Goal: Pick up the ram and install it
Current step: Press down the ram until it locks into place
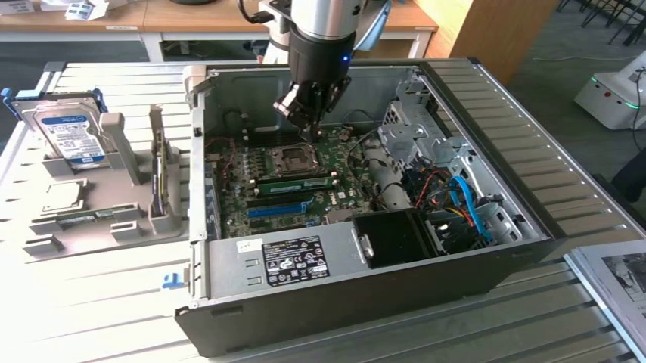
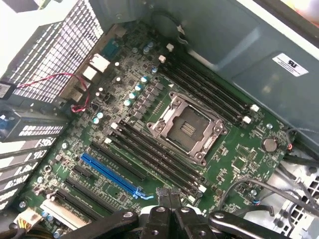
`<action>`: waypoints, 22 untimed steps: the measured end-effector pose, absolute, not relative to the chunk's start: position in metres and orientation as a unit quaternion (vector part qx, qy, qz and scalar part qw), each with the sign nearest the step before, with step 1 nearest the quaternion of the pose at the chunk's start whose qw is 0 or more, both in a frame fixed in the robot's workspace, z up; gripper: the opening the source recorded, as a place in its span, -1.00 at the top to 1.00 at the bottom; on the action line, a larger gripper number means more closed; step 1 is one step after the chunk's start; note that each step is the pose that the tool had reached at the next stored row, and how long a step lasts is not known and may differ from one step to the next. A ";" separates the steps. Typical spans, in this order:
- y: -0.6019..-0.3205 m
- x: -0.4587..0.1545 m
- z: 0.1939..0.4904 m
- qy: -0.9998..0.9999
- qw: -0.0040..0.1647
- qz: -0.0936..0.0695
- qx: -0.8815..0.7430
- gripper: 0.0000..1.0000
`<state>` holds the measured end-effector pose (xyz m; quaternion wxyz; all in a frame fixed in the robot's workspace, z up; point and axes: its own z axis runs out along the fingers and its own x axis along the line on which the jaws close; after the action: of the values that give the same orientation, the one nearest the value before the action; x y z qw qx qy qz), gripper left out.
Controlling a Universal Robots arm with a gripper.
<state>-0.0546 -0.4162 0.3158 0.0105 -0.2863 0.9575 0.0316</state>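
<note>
A thin green stick with dark chips, already installed, lies along the black memory slots just in front of the CPU socket [image 1: 293,157] on the motherboard, inside the open computer case [image 1: 525,189]; the ram to install lies in a grey holder left of the case. My gripper [image 1: 305,125] hangs shut and empty a little above the socket, clear of the ram. The wrist view has the shut fingertips [image 2: 169,194] over the end of the black slots [image 2: 154,159] next to the socket [image 2: 187,128]. From there I cannot tell the installed stick apart from the slots.
A blue slot [image 2: 109,174] runs beside the black ones. Cables and a drive cage [image 1: 459,197] crowd the case at the exterior view's right. Left of the case, a grey holder [image 1: 96,204] carries a silver hard drive [image 1: 72,136] and a thin board on edge [image 1: 157,185].
</note>
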 end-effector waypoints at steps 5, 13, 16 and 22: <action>-0.416 -0.055 0.316 0.963 0.011 0.031 -0.267 0.80; -0.416 -0.055 0.315 0.971 0.012 0.031 -0.237 0.80; -0.416 -0.055 0.315 0.974 0.012 0.031 -0.225 0.80; -0.416 -0.055 0.315 0.979 0.013 0.031 -0.203 0.80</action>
<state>-0.0546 -0.4162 0.3152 0.0132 -0.2031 0.9786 0.0306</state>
